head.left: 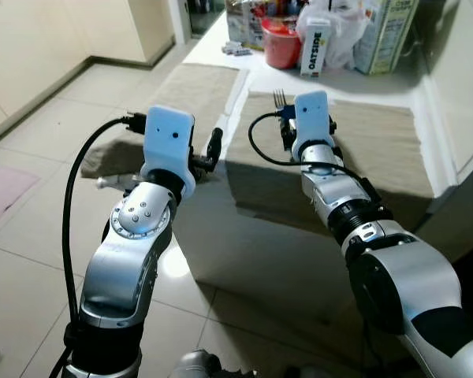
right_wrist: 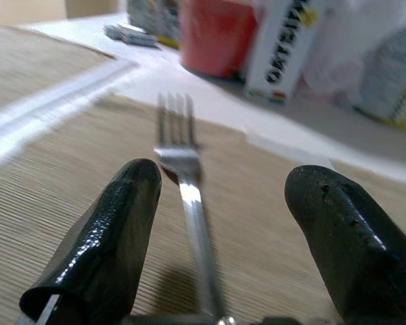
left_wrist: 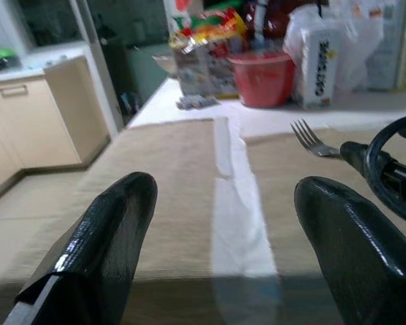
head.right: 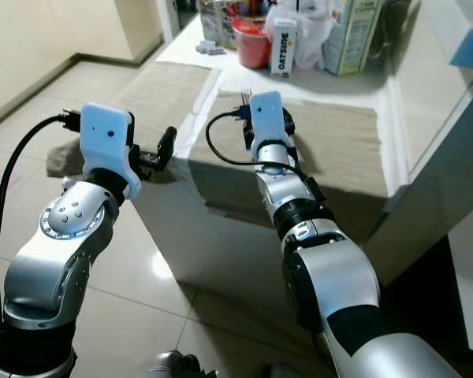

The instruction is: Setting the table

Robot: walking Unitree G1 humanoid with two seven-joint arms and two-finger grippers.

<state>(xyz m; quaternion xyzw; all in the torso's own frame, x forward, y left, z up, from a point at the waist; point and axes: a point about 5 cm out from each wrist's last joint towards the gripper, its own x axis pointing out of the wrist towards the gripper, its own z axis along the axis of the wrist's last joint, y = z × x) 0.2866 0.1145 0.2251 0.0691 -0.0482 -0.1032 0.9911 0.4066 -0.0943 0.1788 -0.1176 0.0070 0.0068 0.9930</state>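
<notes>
A silver fork (right_wrist: 179, 152) lies on the right tan placemat (head.left: 378, 150), tines pointing toward the back of the white table (head.left: 221, 47). My right gripper (right_wrist: 223, 179) is open low over this mat, with the fork's handle running between its two fingers (right_wrist: 122, 223). Whether the fingers touch the fork I cannot tell. My left gripper (left_wrist: 223, 223) is open and holds nothing. It hovers at the near edge of the table, by the gap between the left placemat (head.left: 189, 87) and the right one.
At the back of the table stand a red tub (head.left: 281, 43), an Oatside carton (head.left: 315, 51), a white plastic bag (head.left: 343, 31) and a tall box (head.left: 386, 31). A pale wall (head.left: 465, 87) borders the table's right side. Tiled floor (head.left: 39, 205) lies to the left.
</notes>
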